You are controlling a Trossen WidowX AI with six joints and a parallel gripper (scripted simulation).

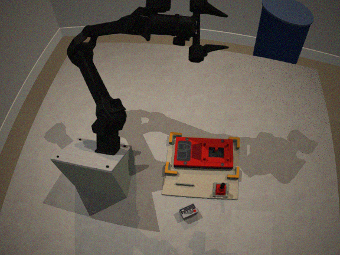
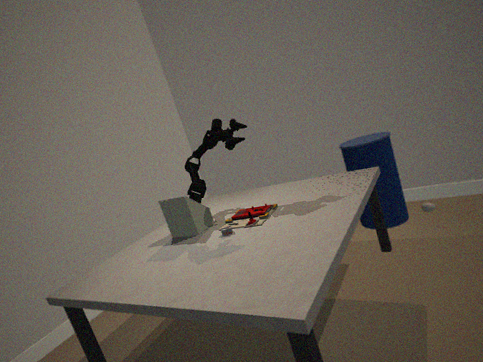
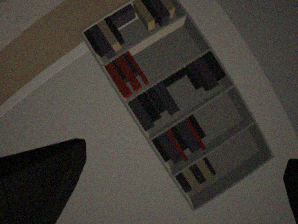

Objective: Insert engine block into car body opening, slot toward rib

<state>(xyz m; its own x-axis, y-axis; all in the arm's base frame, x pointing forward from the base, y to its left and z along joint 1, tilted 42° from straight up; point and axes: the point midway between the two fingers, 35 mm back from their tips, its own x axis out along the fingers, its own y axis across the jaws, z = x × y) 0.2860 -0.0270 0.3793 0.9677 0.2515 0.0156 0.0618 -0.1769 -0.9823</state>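
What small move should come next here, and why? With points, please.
Probably swing the open claw (image 1: 228, 32) (image 2: 246, 132) down toward the small red block with the black knob (image 1: 221, 189) (image 2: 252, 221): it stands beside the red car body (image 1: 197, 151) (image 2: 243, 213), whose opening shows unfilled, and the claw hangs high, empty.

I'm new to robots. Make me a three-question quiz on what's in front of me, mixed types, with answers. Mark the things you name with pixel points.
1. True or false: the gripper (image 1: 213, 33) (image 2: 241, 132) is open and holds nothing.

2. Multiple choice: what stands at the corners of the red car body (image 1: 198, 151) (image 2: 245, 213)?
A) green pegs
B) orange brackets
C) white cups

3. Fill in the blank: the small grey box with a red dot (image 1: 189, 211) (image 2: 227, 232) lies ____ the pale board (image 1: 200, 191) that bears the car body. (on / beside)

Key:
1. True
2. B
3. beside
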